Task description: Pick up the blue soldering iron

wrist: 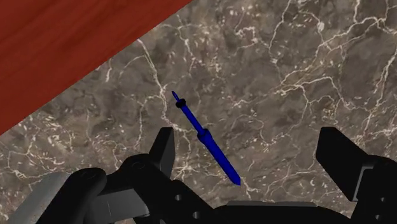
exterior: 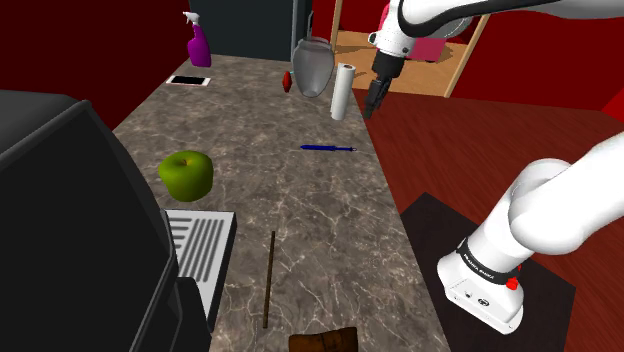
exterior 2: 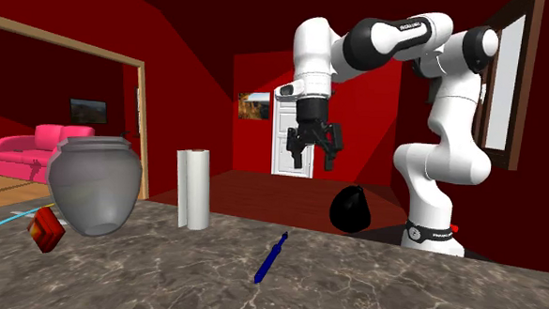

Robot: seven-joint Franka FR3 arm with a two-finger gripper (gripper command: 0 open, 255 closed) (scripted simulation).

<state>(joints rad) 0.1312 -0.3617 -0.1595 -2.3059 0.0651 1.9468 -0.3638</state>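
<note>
The blue soldering iron (exterior: pixel 327 148) is a thin blue rod lying flat on the marble counter (exterior: pixel 290 200) near its edge by the red floor. It also lies on the counter in the second exterior view (exterior 2: pixel 270 257). My black gripper (exterior: pixel 374 100) hangs open high above the counter edge, beyond the iron and beside the white roll. From the second exterior view the gripper (exterior 2: pixel 312 150) is well above the iron with its fingers apart. In the wrist view the iron (wrist: pixel 205 137) lies far below, between the open fingers (wrist: pixel 164 149), untouched.
A white paper roll (exterior: pixel 343 91), grey vase (exterior: pixel 313 66) and small red object (exterior: pixel 287 80) stand at the counter's far end. A green apple (exterior: pixel 187 175), phone (exterior: pixel 188 80), purple spray bottle (exterior: pixel 198 42), thin dark stick (exterior: pixel 269 277) and black appliance (exterior: pixel 70 220) are on the shoulder view's left.
</note>
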